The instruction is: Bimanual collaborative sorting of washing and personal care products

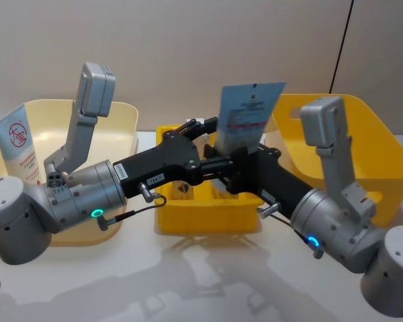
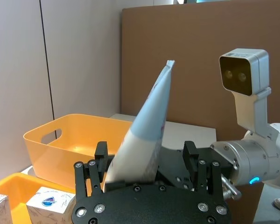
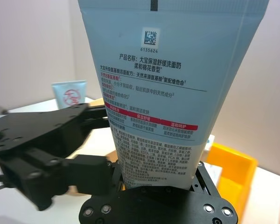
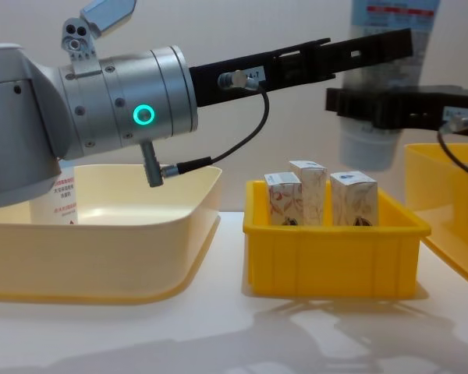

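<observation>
Tube (image 1: 248, 114): upright above yellow bin (image 1: 208, 216), crimped end up, base clamped by right gripper (image 3: 156, 176); left gripper (image 2: 144, 156) spread open, straddling it slightly higher (handover seemingly pending).

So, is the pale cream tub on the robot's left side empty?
No, a tube with a red circular logo stands leaning inside the cream tub.

Head: high, downward. Chest: low, side-on. Wrists: close on tube (image 3: 168, 93), shared by all.
</observation>
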Available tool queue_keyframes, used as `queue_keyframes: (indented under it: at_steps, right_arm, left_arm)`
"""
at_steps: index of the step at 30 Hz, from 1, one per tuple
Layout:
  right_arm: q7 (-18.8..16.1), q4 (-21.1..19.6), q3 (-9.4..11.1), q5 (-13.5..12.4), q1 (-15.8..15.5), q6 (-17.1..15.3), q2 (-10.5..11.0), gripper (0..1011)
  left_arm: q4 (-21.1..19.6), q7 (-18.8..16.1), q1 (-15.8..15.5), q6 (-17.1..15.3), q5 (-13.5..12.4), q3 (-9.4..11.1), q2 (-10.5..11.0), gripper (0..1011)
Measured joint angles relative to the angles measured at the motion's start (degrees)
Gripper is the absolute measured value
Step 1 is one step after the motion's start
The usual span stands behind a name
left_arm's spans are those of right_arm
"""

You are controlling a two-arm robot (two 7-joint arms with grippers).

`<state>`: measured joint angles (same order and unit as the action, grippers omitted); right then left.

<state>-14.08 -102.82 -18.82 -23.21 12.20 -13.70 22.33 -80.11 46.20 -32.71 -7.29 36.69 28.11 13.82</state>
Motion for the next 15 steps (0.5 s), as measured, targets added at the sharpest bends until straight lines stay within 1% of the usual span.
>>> queue_keyframes:
  at_steps: [8, 15]
  right_arm:
    - [3.50, -1.08, 2.43, 1.14, -1.43, 0.34, -0.56, 490]
    - [7.42, -1.68, 4.84, 2.83, -2.52, 1.22, -1.31, 490]
  left_arm:
    - [0.00, -0.03, 0.00, 0.03, 0.00, 0.00, 0.00, 1003]
    - [0.00, -0.04, 0.00, 0.03, 0.00, 0.00, 0.00, 1003]
